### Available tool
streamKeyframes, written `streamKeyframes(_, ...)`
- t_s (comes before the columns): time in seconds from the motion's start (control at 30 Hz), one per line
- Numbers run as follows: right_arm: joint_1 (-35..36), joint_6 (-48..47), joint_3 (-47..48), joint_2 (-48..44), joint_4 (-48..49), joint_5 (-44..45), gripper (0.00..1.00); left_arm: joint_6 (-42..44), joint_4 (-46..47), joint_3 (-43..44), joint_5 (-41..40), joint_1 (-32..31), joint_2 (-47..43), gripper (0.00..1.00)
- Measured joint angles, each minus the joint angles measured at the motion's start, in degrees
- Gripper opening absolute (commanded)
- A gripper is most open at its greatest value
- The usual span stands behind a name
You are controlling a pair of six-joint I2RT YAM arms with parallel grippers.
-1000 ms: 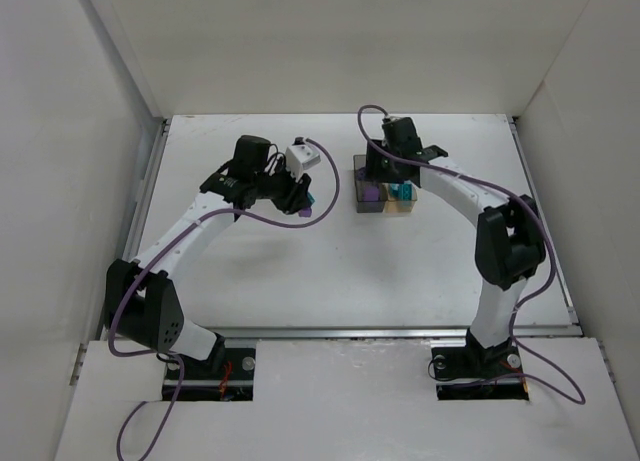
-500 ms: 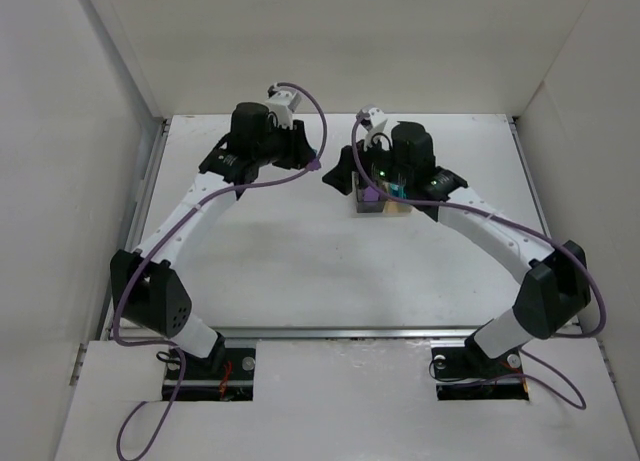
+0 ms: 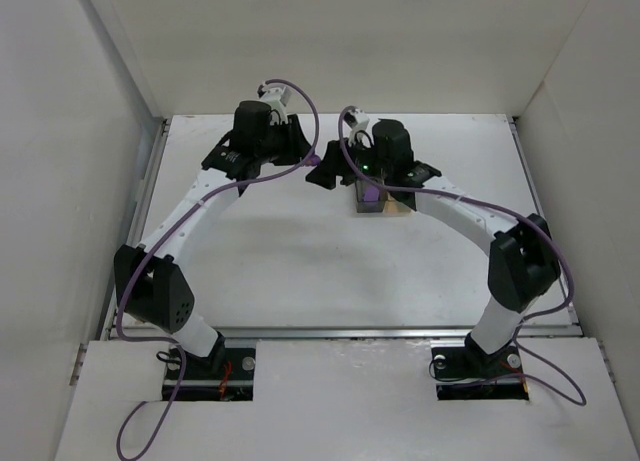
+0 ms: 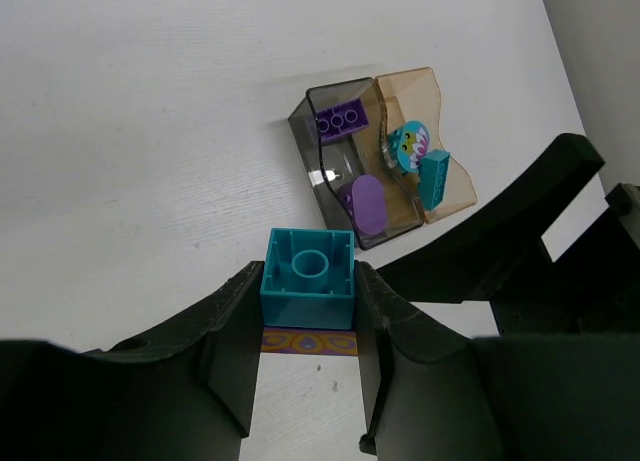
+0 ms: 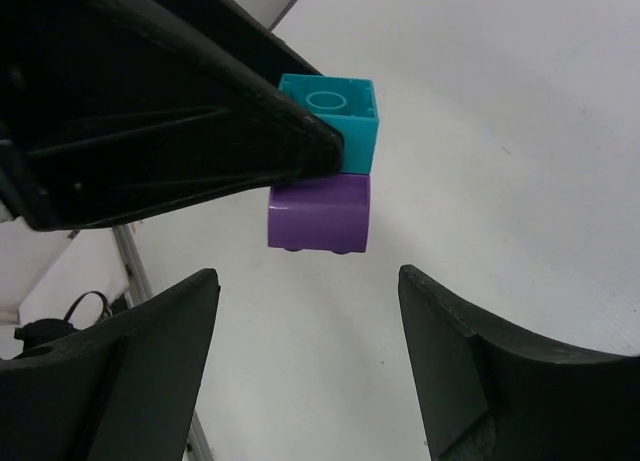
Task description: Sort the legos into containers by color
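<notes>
**Left gripper holds a teal-on-purple lego pair, near the bins**

The left gripper [image 4: 308,286] is closed on a teal square plastic brick [image 4: 308,278], its hollow underside showing. A purple rounded plastic piece [image 5: 320,213] is joined to the brick. The right gripper [image 5: 305,278] faces this pair with its jaws spread wide and empty. One black left finger [image 5: 170,131] blocks much of the right wrist view.

On the white matte table [image 4: 150,131], the smoky grey translucent plastic bin [image 4: 322,166] holds two purples: a purple studded brick [image 4: 338,121] and a smooth purple oval piece [image 4: 367,203]. The joined amber translucent plastic bin [image 4: 455,186] holds two teals: a teal brick [image 4: 434,178] and a round teal printed piece [image 4: 407,146].
</notes>
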Motion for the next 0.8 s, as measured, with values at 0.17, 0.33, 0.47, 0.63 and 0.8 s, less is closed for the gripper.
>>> streamKeyframes(0.17,0.0,2.49,0.98,1.7,0.33,0.04,0.76,-0.5,-0.02,0.0,-0.17,0.0,0.0,0.0)
streamKeyframes(0.33,0.0,4.46,2.21,1.81,1.9,0.04,0.76,-0.94,-0.02,0.0,-0.17,0.0,0.0,0.0)
streamKeyframes(0.47,0.0,5.97,3.54,2.93,3.48,0.0,0.62,-1.44,0.11,0.0,-0.26,0.02,0.0,0.0)
streamKeyframes(0.63,-0.09,7.45,4.17,5.18,4.11,0.42,0.36,-2.03,0.02,-0.02,-0.2,0.28,0.0,0.0)
streamKeyframes(0.8,-0.09,8.11,4.28,5.55,4.13,0.48,0.01,-2.03,-0.26,-0.11,-0.46,0.31,0.0,0.0)
